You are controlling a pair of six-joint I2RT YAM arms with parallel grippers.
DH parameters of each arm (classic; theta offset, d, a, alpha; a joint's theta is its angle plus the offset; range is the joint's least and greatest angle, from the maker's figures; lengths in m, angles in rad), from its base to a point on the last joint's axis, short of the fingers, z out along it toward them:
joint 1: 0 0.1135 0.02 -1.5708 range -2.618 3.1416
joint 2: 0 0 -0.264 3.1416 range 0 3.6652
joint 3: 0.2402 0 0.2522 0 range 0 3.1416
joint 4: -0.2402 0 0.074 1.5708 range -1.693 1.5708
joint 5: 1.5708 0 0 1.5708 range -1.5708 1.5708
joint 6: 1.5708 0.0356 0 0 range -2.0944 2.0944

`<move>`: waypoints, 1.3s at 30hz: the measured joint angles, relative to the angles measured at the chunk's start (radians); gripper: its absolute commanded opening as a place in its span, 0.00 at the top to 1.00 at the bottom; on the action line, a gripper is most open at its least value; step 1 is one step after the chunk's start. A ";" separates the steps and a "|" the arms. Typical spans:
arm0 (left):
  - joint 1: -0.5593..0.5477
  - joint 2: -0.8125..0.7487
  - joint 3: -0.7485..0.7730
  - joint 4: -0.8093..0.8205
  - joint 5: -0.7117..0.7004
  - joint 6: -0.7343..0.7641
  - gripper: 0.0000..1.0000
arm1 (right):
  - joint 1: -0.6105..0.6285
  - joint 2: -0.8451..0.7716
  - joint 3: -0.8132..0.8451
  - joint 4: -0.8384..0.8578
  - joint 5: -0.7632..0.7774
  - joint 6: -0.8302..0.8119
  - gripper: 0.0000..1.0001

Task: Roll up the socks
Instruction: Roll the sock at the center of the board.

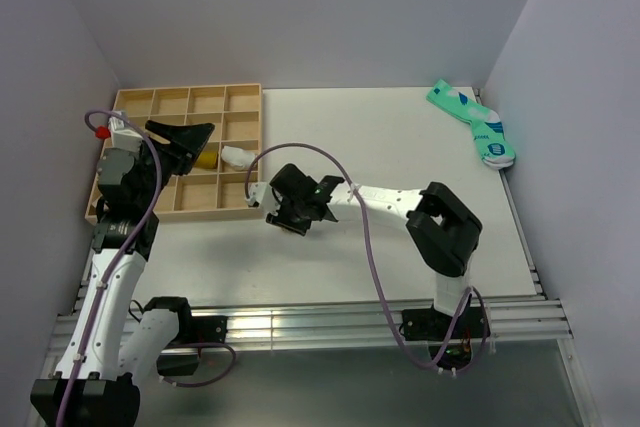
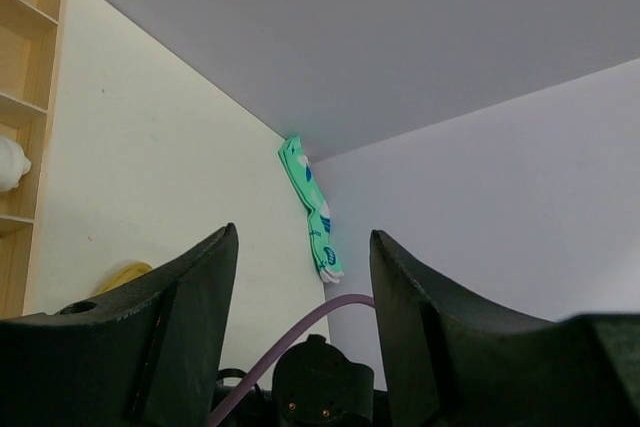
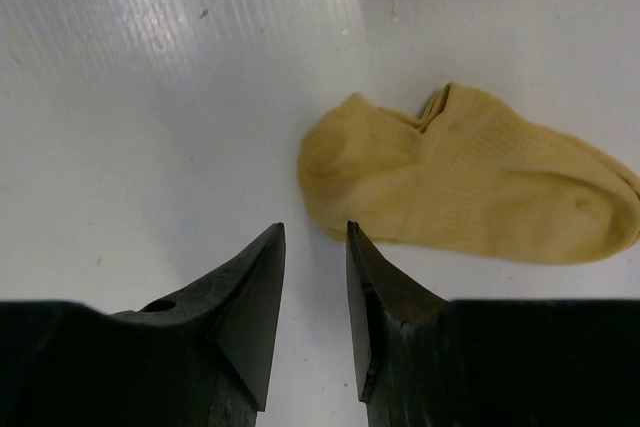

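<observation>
Right gripper [image 3: 314,230] fingers, narrowly apart with nothing between them, hang low over the table [image 1: 400,147] just short of the mustard-yellow sock [image 3: 470,192], which lies flat beside the near corner of the wooden tray [image 1: 135,97]; the left gripper [image 2: 303,232], jaws wide and empty, hovers above the tray. Rolling looks not yet begun: the next move probably calls for pinching the sock's rounded near end and turning it over itself

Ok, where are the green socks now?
Top view: green socks lie in the table's far right corner, beside the right wall.
</observation>
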 measured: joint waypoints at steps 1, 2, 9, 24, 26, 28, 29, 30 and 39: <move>0.000 0.002 0.000 0.000 0.000 0.001 0.40 | 0.002 0.011 0.010 0.006 0.002 0.005 0.62; 0.000 0.004 0.000 0.000 0.000 0.001 0.40 | 0.002 0.019 0.016 0.011 0.002 0.010 0.62; 0.000 0.007 0.000 -0.001 0.000 0.009 0.40 | 0.003 0.070 0.031 0.029 0.002 0.023 0.62; 0.000 0.020 -0.011 0.005 0.000 0.017 0.41 | -0.002 0.104 0.039 0.028 -0.039 0.040 0.59; 0.000 0.026 -0.026 0.009 0.000 0.017 0.41 | -0.005 0.113 0.038 0.026 -0.047 0.040 0.58; 0.000 0.032 -0.042 0.015 0.001 0.017 0.41 | -0.011 0.121 0.038 0.025 -0.054 0.040 0.58; 0.000 0.035 -0.047 0.016 0.002 0.017 0.41 | -0.013 0.124 0.038 0.025 -0.056 0.040 0.58; 0.000 0.039 -0.054 0.021 0.003 0.017 0.42 | -0.017 0.126 0.038 0.026 -0.060 0.040 0.60; -0.009 0.049 -0.135 0.084 0.007 0.017 0.42 | -0.061 0.128 0.037 0.027 -0.114 0.040 0.80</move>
